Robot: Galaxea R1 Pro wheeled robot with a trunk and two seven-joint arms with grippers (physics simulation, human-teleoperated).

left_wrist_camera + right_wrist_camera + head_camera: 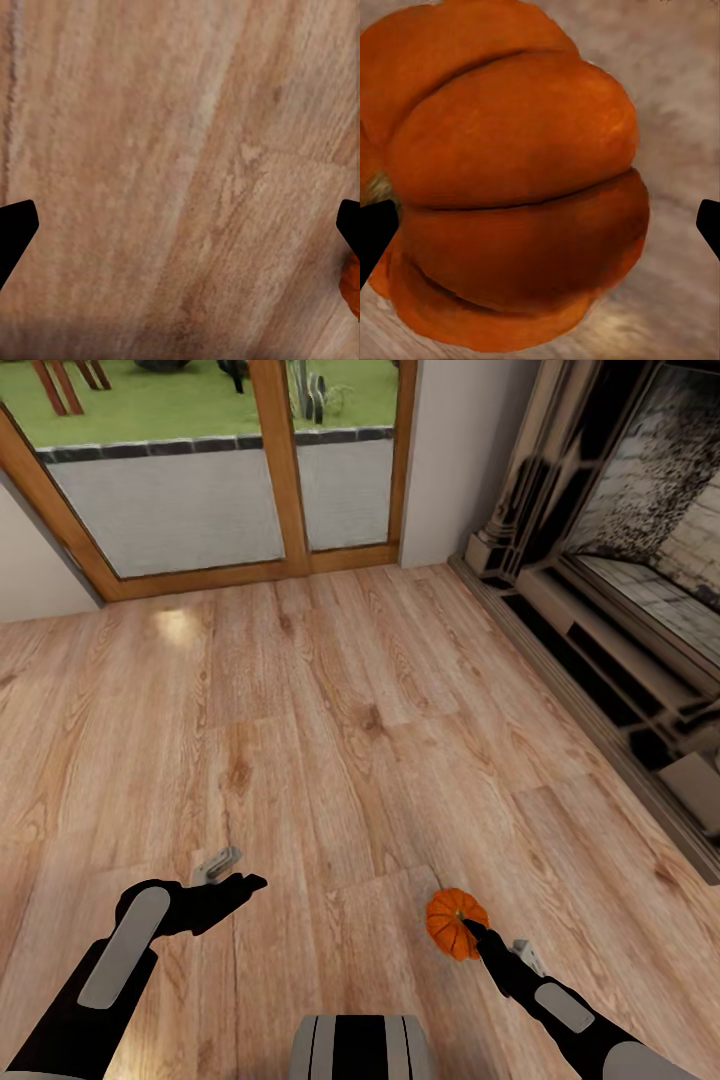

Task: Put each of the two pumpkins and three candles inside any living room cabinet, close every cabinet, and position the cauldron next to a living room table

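One bright-orange ribbed pumpkin (455, 923) sits low over the wooden floor at the front right. My right gripper (498, 942) is over its right side and open. In the right wrist view the pumpkin (517, 180) looms very close between the spread fingertips (375, 232); one tip is by its stem and the other stands apart from it. My left gripper (228, 872) hovers open above bare floor at the front left, with nothing between its fingers. A sliver of the pumpkin (351, 289) shows in the left wrist view. The cabinet, candles and cauldron are out of view.
An ornate dark fireplace surround (600, 590) runs along the right wall, with a raised hearth edge (620, 760). Wood-framed glass doors (250, 490) onto a lawn stand straight ahead. Open plank floor (330, 700) stretches between them and me.
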